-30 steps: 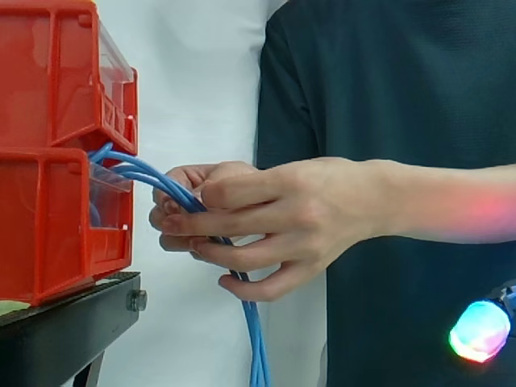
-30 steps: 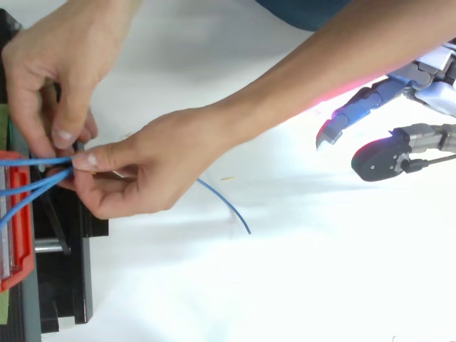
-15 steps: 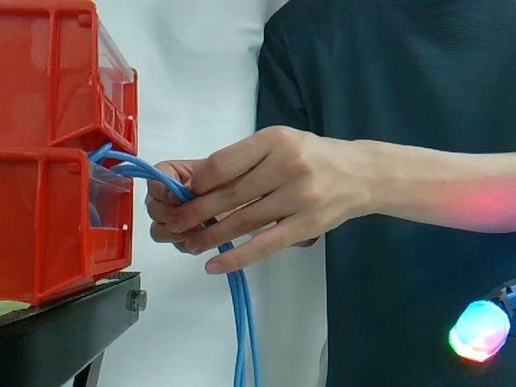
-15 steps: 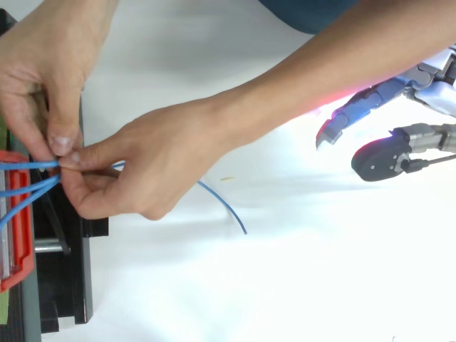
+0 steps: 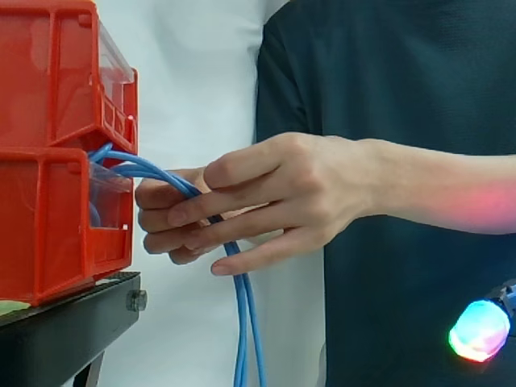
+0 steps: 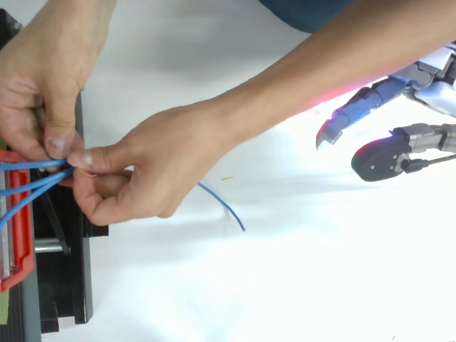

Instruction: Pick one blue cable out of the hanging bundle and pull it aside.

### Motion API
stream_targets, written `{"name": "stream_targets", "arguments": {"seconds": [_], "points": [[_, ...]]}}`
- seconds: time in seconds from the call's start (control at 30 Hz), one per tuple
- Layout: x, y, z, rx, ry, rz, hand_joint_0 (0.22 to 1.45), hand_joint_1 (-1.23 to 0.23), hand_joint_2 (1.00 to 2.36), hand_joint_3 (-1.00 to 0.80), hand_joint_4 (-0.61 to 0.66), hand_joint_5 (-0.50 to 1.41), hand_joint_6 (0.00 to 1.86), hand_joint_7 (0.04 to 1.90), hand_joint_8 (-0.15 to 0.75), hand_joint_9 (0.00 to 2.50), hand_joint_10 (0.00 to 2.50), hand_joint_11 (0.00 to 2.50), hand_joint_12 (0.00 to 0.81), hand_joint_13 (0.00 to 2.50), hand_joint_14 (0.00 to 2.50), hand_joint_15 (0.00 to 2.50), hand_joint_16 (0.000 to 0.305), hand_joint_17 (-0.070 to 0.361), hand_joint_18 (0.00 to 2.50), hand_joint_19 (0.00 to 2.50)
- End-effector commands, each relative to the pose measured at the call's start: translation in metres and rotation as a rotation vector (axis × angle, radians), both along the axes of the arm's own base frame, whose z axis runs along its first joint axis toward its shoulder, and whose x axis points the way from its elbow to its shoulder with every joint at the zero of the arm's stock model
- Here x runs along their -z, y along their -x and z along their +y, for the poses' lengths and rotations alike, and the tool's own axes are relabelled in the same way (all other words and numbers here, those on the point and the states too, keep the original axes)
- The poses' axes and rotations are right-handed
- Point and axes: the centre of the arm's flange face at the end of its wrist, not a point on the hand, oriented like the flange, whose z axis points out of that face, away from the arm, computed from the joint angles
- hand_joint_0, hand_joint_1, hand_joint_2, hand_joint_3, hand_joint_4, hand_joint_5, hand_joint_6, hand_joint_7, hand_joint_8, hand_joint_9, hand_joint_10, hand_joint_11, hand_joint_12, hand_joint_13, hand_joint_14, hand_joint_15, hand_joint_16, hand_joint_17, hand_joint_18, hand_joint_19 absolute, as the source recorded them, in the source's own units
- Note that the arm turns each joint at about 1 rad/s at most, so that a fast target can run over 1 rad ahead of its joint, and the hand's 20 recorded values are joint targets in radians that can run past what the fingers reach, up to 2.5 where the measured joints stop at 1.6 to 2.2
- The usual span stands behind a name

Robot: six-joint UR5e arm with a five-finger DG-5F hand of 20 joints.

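Several blue cables (image 5: 129, 165) come out of the red bins (image 5: 48, 218) and hang down as a bundle (image 5: 246, 339). A person's two hands (image 5: 274, 197) hold the bundle just beside the bins, pinching the cables (image 6: 32, 178) between fingers and thumbs. One loose blue cable end (image 6: 226, 208) curves out below the person's hand (image 6: 149, 167). My hand (image 6: 377, 92) hovers far to the right, apart from the cables, open with relaxed fingers and nothing in it. One of its glowing fingertips (image 5: 480, 330) shows at the lower right in the side view.
The bins sit on a black stand (image 5: 64, 330), at the left edge in the top view (image 6: 68, 278). The person's dark-shirted torso (image 5: 387, 81) stands behind the cables, and a forearm (image 6: 320, 64) stretches between my hand and the bundle.
The person's hands have slid a little toward the bins and re-gripped the cables; the hanging bundle swung slightly. My hand has not moved.
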Motion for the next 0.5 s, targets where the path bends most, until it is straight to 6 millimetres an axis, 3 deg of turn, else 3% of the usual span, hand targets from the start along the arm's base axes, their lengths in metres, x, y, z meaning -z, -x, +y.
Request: {"name": "stream_targets", "arguments": {"seconds": [0.0,0.47], "points": [[-0.0002,-0.0002,-0.0001,0.000,0.000,0.000,0.59,-0.60,1.01,-0.42,0.33,-0.13,0.50,0.78,0.301,1.02,0.02,0.41,0.354,0.94,0.02,0.49,0.056,0.125,0.79,0.56],[-0.0002,-0.0002,-0.0001,0.000,0.000,0.000,0.59,-0.60,1.01,-0.42,0.33,-0.13,0.50,0.78,0.300,1.02,0.01,0.42,0.354,0.94,0.02,0.49,0.055,0.125,0.79,0.56]]}}
